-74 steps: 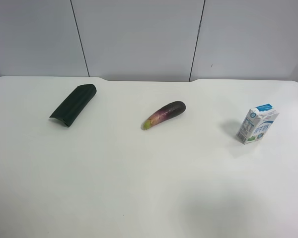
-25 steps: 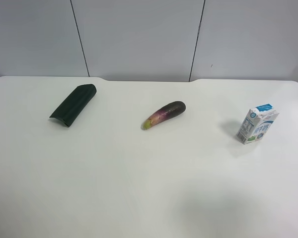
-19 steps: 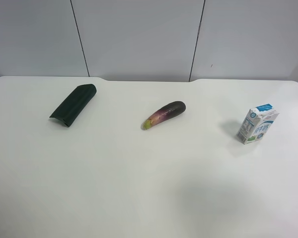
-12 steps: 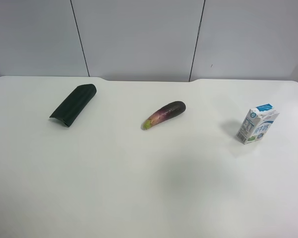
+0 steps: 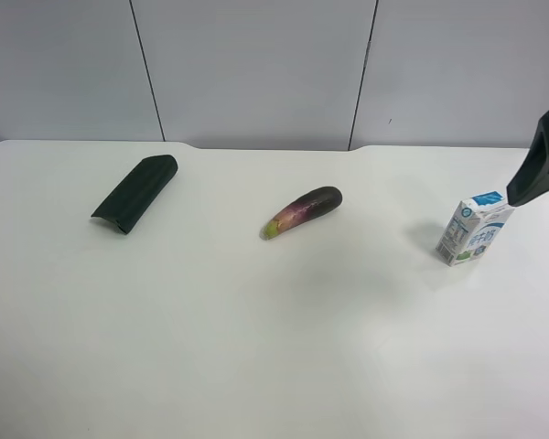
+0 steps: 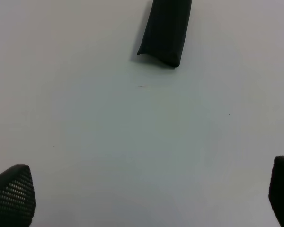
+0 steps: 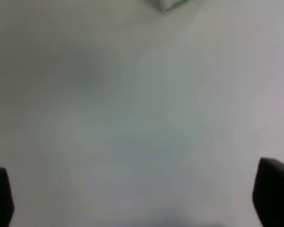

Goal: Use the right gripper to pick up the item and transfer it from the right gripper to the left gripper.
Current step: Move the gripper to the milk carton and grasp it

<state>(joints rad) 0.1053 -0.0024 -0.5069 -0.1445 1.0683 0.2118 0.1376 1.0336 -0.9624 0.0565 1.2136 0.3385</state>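
Note:
The item, a small white carton with blue printing (image 5: 474, 228), stands upright on the white table (image 5: 256, 347) at the exterior high view's right. A black part of an arm (image 5: 544, 157) reaches in from that view's right edge, just above and beside the carton's top. In the right wrist view my right gripper (image 7: 142, 198) is open and empty, its fingertips (image 7: 274, 198) far apart, and a blurred corner of the carton (image 7: 173, 4) shows at the frame's edge. My left gripper (image 6: 146, 194) is open and empty over bare table. It is out of the exterior high view.
A purple eggplant (image 5: 302, 210) lies near the table's middle. A dark green flat oblong (image 5: 137, 192) lies at the exterior high view's left and also shows in the left wrist view (image 6: 165, 30). A grey panelled wall (image 5: 256, 64) stands behind the table.
A black arm part has come into the exterior high view at the right edge, beside the carton's top. The carton, eggplant and green oblong have not moved.

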